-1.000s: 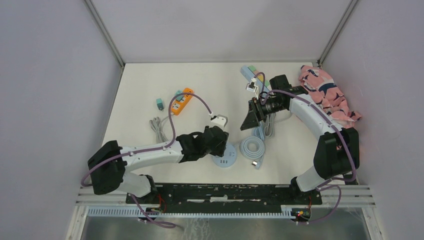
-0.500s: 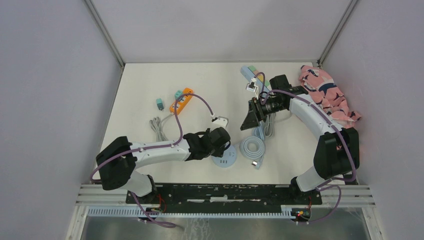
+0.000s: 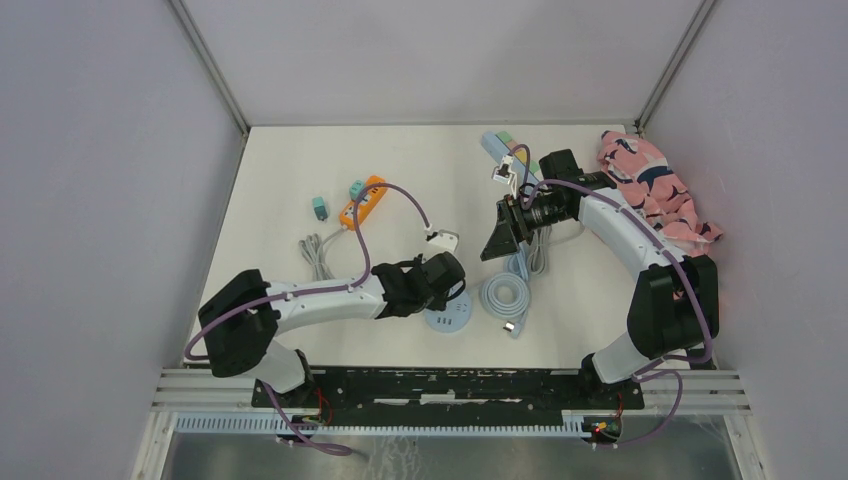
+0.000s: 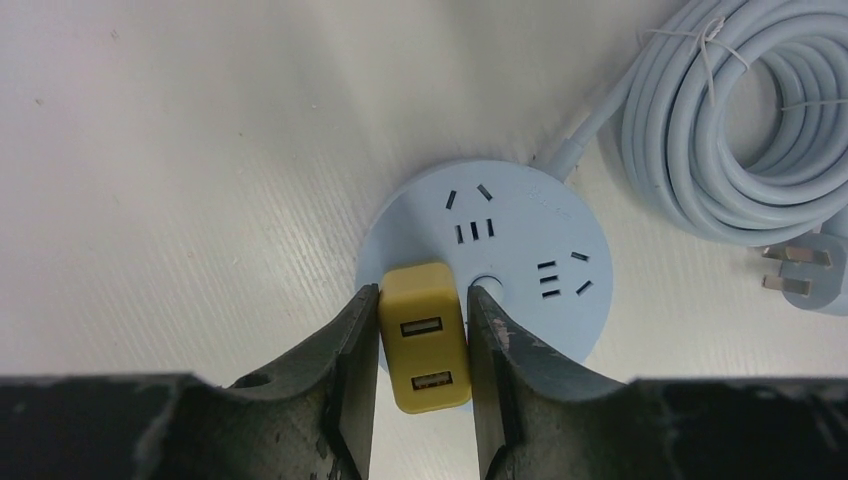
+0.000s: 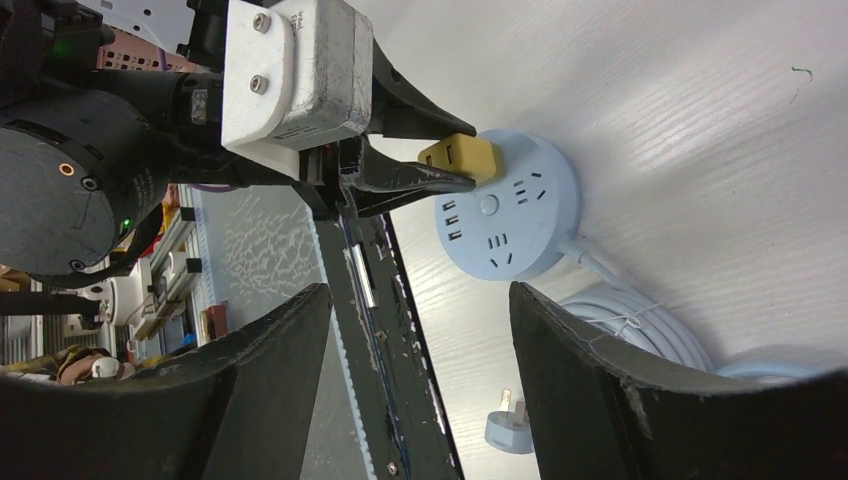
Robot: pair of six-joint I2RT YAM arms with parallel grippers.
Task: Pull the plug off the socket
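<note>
Matt yellow plastic plug (image 4: pixel 424 335), smooth pale-blue plastic socket (image 4: pixel 530 215).

The light is bright, even and soft, and it falls from above. In the top view the table (image 3: pixel 300 170) reads clean white with no hard glare. At my left pincer (image 4: pixel 422 300) the plug (image 4: pixel 425 340) is sharp and its yellow face is evenly lit. The socket (image 4: pixel 520 230) beyond it throws only a thin, soft shadow. The left fingers (image 4: pixel 345 350) are dark, and behind them that view sinks to near black. Right of that pincer the cable (image 4: pixel 720 130) is crisp. At my right pincer (image 5: pixel 418 295) the right fingers (image 5: pixel 590 370) are dim and blurred. The table past them is bright, nearly washed out toward the upper right.
</note>
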